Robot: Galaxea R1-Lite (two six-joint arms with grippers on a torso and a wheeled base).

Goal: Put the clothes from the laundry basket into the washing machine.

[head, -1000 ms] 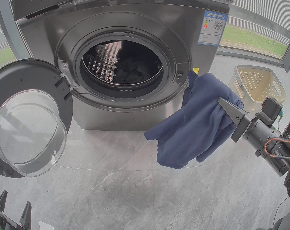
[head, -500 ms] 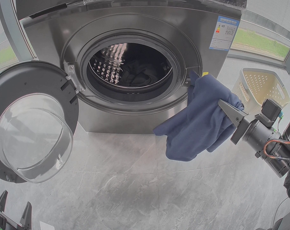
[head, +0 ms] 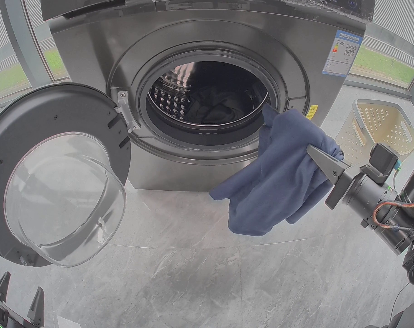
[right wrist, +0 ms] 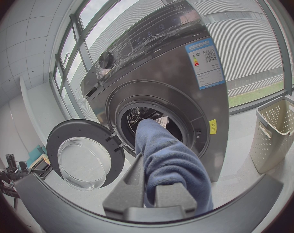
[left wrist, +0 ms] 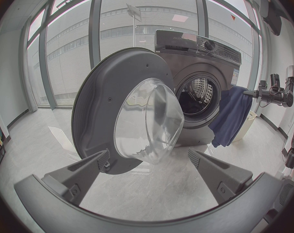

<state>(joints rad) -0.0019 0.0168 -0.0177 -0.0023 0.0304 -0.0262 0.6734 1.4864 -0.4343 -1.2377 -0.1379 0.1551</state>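
Now the right gripper (head: pixel 320 158), clenched on the blue garment (head: pixel 275 178), holds it by the washing machine (head: pixel 207 33), at its opening's right rim. Best to lift the trailing hem above the lip, push deep into the drum (head: pixel 207 101), then release.

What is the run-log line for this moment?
right gripper: shut on blue garment | left gripper: open | washer door: open | basket: beside washer

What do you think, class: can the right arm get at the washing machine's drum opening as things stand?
Probably yes. The door is swung wide to the left, leaving the drum opening uncovered; the right hand, shut on the blue garment, sits beside the opening's right rim with nothing between.
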